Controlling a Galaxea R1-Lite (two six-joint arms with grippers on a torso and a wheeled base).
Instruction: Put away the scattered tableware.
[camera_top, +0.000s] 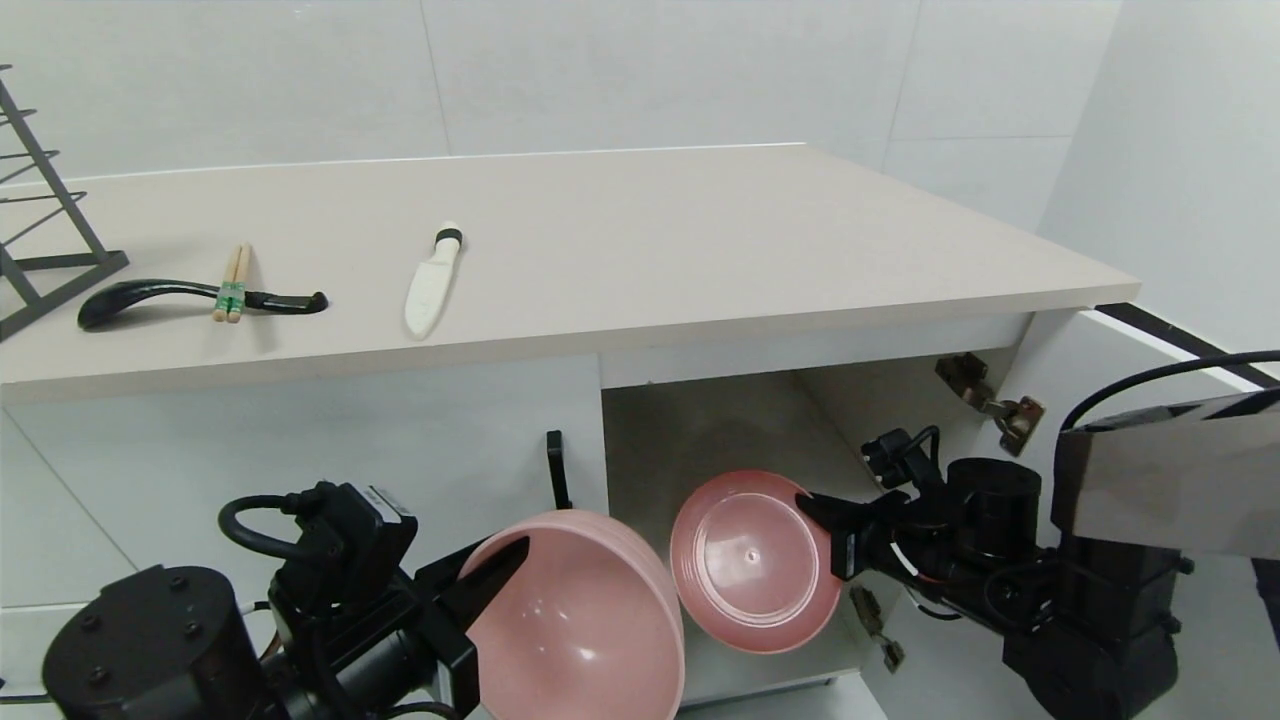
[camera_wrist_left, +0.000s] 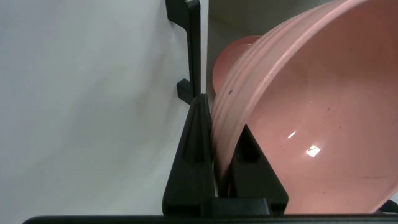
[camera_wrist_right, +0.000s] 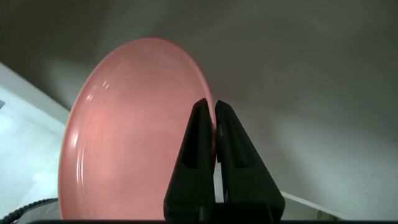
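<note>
Two pink pieces are in hand at the open cupboard (camera_top: 700, 420).

Left gripper (camera_top: 500, 565): its jaws pinch the rim of the pink bowl (camera_top: 590, 620), one finger outside the wall and one inside, both pressed to it. The bowl is tipped on its side with its mouth toward us. It hangs low in front of the cupboard's left edge.

Right gripper (camera_top: 812, 508): its jaws are nearly together, with only the right rim of the pink plate (camera_top: 755, 560) between them. The plate stands on edge in the cupboard's mouth, low down, one flat face toward us. We cannot tell whether it touches the cupboard floor. In the head view the bowl's rim overlaps the plate's left edge, and we cannot tell whether they touch.

Above the cupboard runs the counter (camera_top: 750, 230). On it, up and left of the cupboard, lies a white utensil (camera_top: 430, 285) with a black band. Farther left of the cupboard lies a black ladle (camera_top: 130, 298), with a pair of chopsticks (camera_top: 233, 283) across its handle. Farthest left of the cupboard stands a dark wire rack (camera_top: 45, 240).

A black door handle (camera_top: 556, 468) sits just left of the cupboard's opening. A metal hinge (camera_top: 990, 400) is fixed at the cupboard's upper right side.
</note>
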